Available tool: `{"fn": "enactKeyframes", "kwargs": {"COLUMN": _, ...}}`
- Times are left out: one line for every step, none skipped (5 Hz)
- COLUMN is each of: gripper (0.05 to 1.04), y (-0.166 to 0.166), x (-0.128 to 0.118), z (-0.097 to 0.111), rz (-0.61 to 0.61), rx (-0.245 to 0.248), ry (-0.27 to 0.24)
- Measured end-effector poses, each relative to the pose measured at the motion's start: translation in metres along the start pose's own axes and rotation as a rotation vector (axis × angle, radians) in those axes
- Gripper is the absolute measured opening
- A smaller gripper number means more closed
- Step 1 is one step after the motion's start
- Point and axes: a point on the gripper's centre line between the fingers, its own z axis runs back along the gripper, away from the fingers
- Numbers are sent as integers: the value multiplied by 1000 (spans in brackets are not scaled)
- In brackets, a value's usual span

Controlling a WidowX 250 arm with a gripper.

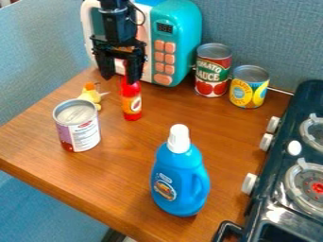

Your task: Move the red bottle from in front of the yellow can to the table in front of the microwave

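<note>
Brown wood (126,165) carries a slim red bottle (129,90) with an orange label (131,105) near the spread-apart end effector (120,77).

At the tabletop's far edge, you can read "TOMATO SAUCE" in pale capitals on the green label band of the tomato sauce can (212,71). To its right, toward the far right corner, the curved print on the yellow-and-blue can (249,88) is too small for you to read with certainty. You cannot resolve the digits on the dark display (165,28) of the toy microwave (183,49), or the label print on the red bottle (131,103).
</note>
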Motion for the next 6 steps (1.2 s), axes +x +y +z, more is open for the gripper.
{"fn": "enactKeyframes", "kwargs": {"gripper": 1005, "y": 0, "x": 0, "z": 12, "rz": -3, "rx": 10, "ry": -29}}
{"fn": "enactKeyframes", "kwargs": {"gripper": 1000, "y": -1, "x": -2, "z": 17, "rz": -5, "rx": 14, "ry": -45}}
{"fn": "enactKeyframes", "kwargs": {"gripper": 1000, "y": -8, "x": -10, "z": 27, "rz": -31, "rx": -7, "ry": -57}}
{"fn": "enactKeyframes", "kwargs": {"gripper": 1001, "y": -15, "x": -24, "z": 39, "rz": -77, "rx": -18, "ry": -63}}
{"fn": "enactKeyframes", "kwargs": {"gripper": 1001, "y": -19, "x": -39, "z": 52, "rz": -131, "rx": -35, "ry": -71}}
{"fn": "enactKeyframes", "kwargs": {"gripper": 1000, "y": -3, "x": -49, "z": 53, "rz": -134, "rx": 2, "ry": -29}}
